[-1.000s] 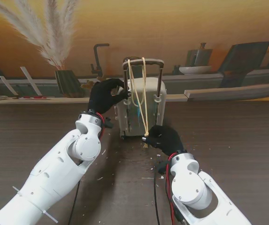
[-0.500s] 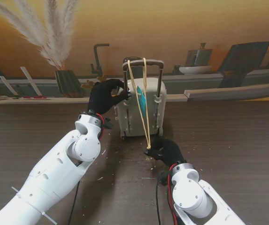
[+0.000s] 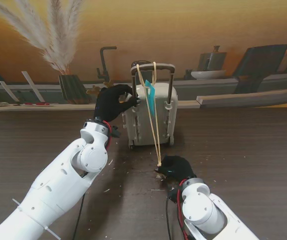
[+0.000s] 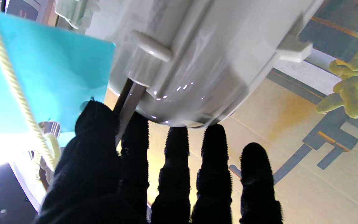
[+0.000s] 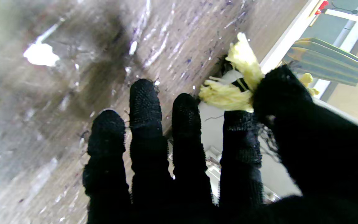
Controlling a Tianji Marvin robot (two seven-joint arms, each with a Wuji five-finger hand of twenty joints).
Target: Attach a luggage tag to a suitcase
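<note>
From the stand, we brace the suitcase [image 3: 148, 116] upright with our left hand [image 3: 112, 102] gripping the left pole of its handle. Our right hand [image 3: 174, 167], nearer to me, pinches the cord [image 3: 155, 127], which runs taut up to the telescopic handle [image 3: 153, 66]; the blue luggage tag [image 3: 150, 96] hangs high on it. Left wrist: thumb and forefinger pinch the handle's pole, tag beside. Right wrist: thumb and forefinger pinch the frayed cord ends [image 5: 231, 93], other fingers straight. Crumbs [image 3: 133, 172] litter the table [image 3: 243, 145], nothing blocking.
</note>
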